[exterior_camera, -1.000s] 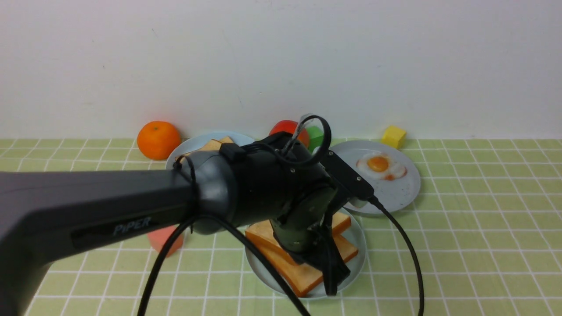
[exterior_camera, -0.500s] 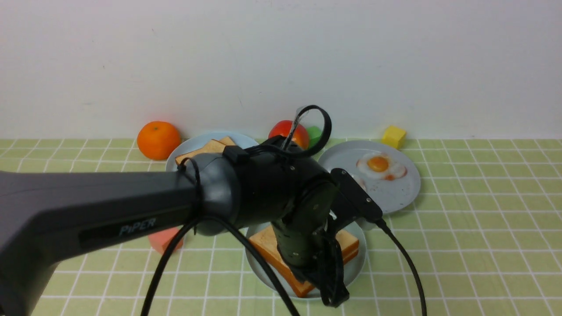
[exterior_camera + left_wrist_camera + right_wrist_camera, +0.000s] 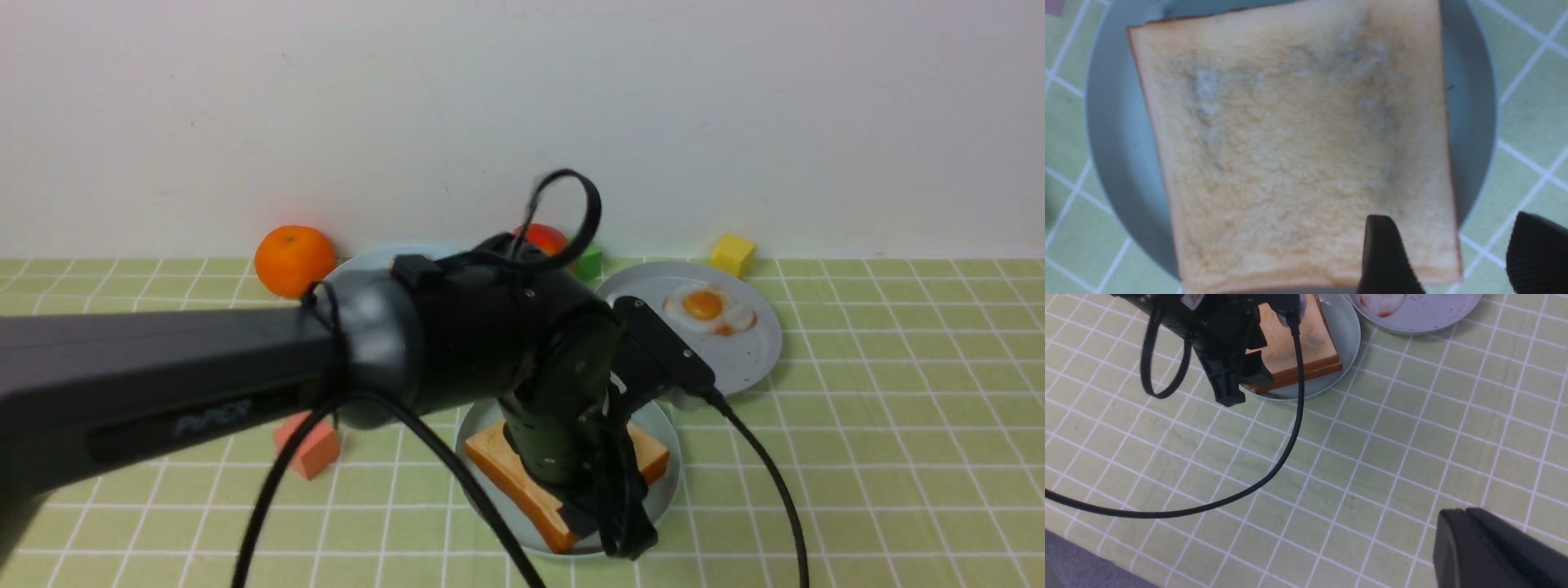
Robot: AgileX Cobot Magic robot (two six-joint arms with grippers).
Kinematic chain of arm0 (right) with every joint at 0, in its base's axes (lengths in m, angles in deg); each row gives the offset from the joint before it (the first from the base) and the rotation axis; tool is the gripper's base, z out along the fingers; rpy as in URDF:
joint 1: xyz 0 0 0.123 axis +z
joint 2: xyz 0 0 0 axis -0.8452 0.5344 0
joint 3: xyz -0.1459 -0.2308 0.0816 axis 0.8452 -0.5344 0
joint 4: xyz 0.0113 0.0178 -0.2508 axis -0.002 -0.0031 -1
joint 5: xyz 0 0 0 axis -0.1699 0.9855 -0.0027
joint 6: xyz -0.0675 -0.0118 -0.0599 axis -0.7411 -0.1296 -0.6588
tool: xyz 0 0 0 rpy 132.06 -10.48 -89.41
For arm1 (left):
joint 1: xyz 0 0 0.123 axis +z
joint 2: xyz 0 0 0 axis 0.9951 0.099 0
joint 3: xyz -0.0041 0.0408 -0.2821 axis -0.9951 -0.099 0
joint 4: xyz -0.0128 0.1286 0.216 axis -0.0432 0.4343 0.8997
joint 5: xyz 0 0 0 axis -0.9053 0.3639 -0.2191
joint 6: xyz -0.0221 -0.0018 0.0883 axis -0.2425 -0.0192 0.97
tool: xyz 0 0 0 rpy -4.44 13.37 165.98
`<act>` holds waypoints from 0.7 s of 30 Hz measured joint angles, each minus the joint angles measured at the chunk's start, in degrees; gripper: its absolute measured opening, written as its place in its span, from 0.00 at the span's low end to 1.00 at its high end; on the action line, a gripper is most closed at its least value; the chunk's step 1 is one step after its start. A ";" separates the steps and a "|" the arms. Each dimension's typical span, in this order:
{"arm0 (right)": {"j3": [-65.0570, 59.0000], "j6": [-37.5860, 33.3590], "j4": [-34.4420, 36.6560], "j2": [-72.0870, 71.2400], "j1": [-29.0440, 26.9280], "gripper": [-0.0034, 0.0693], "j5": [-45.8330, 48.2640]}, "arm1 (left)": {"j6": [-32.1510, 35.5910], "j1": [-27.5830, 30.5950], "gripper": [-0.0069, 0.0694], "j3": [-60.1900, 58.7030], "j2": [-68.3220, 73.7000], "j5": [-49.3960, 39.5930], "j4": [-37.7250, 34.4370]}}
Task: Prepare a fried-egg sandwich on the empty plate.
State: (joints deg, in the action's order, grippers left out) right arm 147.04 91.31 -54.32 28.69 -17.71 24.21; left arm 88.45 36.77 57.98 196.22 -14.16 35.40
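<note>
While it lies flat on the teal plate point(image 3: 1470, 122), the golden-brown sandwich point(image 3: 1298, 139) shows darker crust edges, directly beneath the left gripper point(image 3: 1453, 257), whose jaws stand apart, holding nothing.

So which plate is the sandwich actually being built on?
Follow the big black arm down to its end effector. Under it is the near plate, closest to the camera, carrying stacked toast. The plate behind it holds a fried egg instead.
</note>
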 joint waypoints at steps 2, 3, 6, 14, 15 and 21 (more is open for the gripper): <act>0.00 0.56 -0.11 0.00 0.00 0.09 0.00 | -2.25 0.00 0.56 -0.05 -5.63 -0.92 -1.16; 0.00 0.73 -0.20 0.00 0.00 0.09 0.00 | -3.17 0.00 0.52 -0.01 -8.61 -1.30 -1.16; 0.00 1.08 -0.24 0.00 0.00 0.09 0.00 | -5.39 0.00 0.33 -1.33 -19.79 -2.14 -1.16; 0.00 1.73 -0.18 -2.23 0.00 0.09 0.00 | -6.55 0.00 0.07 -23.15 -52.33 8.75 -8.61; 0.00 2.05 -0.18 -2.91 0.00 0.09 0.00 | -6.55 0.00 0.07 -27.62 -56.91 11.81 -9.99; -1.03 5.67 -0.24 -9.32 0.00 0.09 0.00 | -6.55 0.00 0.07 -54.51 -81.78 33.74 -14.47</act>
State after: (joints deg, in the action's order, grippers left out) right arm 146.01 96.97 -54.56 19.37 -17.71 24.21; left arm 81.90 36.77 3.47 114.44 19.58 20.93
